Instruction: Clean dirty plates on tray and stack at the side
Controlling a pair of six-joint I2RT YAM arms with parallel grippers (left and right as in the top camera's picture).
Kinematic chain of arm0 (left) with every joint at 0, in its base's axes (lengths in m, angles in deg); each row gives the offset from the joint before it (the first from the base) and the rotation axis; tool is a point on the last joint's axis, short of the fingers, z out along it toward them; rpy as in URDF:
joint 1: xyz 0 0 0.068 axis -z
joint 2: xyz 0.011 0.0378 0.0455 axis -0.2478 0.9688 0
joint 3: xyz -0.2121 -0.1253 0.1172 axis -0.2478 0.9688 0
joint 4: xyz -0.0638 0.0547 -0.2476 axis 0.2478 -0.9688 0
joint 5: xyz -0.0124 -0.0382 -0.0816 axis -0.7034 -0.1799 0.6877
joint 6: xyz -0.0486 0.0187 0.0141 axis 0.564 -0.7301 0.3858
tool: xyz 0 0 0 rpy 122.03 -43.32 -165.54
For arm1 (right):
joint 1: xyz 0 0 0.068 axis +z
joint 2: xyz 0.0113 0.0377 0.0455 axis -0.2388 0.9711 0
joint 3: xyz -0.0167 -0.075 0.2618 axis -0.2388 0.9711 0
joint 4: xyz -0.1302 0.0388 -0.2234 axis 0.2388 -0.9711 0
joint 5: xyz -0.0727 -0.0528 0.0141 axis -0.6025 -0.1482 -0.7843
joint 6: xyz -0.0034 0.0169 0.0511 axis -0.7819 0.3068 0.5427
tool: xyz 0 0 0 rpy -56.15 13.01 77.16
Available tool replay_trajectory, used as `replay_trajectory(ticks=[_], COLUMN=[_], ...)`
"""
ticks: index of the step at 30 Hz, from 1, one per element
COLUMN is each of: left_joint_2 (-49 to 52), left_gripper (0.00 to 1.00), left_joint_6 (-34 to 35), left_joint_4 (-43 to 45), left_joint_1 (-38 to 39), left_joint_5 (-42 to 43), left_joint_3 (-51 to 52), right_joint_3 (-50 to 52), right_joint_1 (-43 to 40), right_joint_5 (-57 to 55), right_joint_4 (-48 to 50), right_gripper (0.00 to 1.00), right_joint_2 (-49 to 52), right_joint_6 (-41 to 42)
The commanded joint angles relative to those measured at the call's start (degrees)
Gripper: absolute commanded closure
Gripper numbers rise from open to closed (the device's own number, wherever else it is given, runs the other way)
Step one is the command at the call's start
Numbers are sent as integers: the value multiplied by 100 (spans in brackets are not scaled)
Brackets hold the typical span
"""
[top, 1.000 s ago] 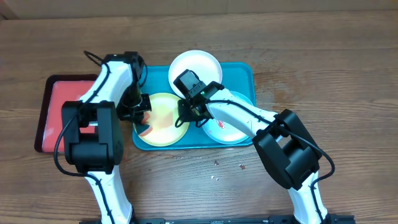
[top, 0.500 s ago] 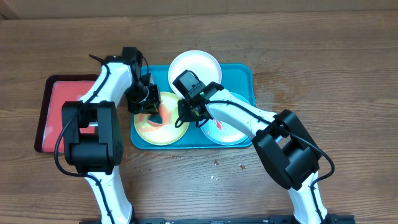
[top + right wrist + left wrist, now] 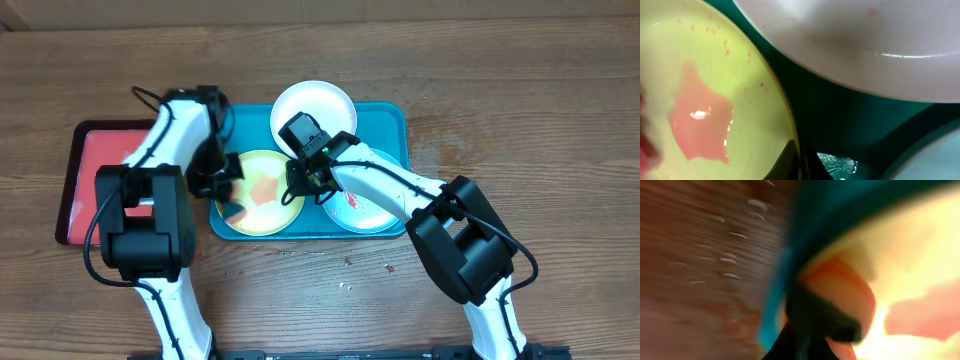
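The teal tray (image 3: pixel 395 125) holds three plates. The white plate (image 3: pixel 312 108) is at the back, the yellow-green plate (image 3: pixel 265 195) at the front left with a pale red smear (image 3: pixel 697 125), and the aqua plate (image 3: pixel 368 208) at the front right with a red smear. My right gripper (image 3: pixel 301 182) is shut on the yellow-green plate's right rim (image 3: pixel 801 162). My left gripper (image 3: pixel 226 196) is at that plate's left edge, shut on a dark wiping pad (image 3: pixel 234 210). The left wrist view is blurred; it shows the pad (image 3: pixel 820 315) on the plate.
A smaller red tray (image 3: pixel 90 170) with a dark rim lies left of the teal tray, under the left arm. Small crumbs (image 3: pixel 350 263) lie on the wooden table in front of the tray.
My left gripper swept the pad from the plate's upper middle down to its lower-left edge. The red smear is now a smaller patch. The right gripper has not moved.
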State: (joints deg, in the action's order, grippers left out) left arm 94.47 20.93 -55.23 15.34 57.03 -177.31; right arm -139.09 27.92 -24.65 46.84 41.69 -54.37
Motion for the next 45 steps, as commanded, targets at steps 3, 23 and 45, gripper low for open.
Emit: replay_trajectory(ticks=[3, 23, 45], left_joint_2=[-42, -1628, -1626], left_gripper=[96, 96, 96], left_joint_6=[297, 627, 592], left_joint_4=[-299, -337, -413], left_joint_1=[-317, -2820, -3504], left_joint_5=[-575, 398, 841], left_joint_3=[-1128, -1626, -1622], right_joint_3=[9, -2767, -2863], right_joint_1=[4, 758, 1355], right_joint_5=[-76, -3858, -6813], right_joint_4=[-17, -979, 658], right_gripper=[96, 96, 96], right_joint_2=[0, -267, -267], right_joint_6=[-153, -2865, -6074])
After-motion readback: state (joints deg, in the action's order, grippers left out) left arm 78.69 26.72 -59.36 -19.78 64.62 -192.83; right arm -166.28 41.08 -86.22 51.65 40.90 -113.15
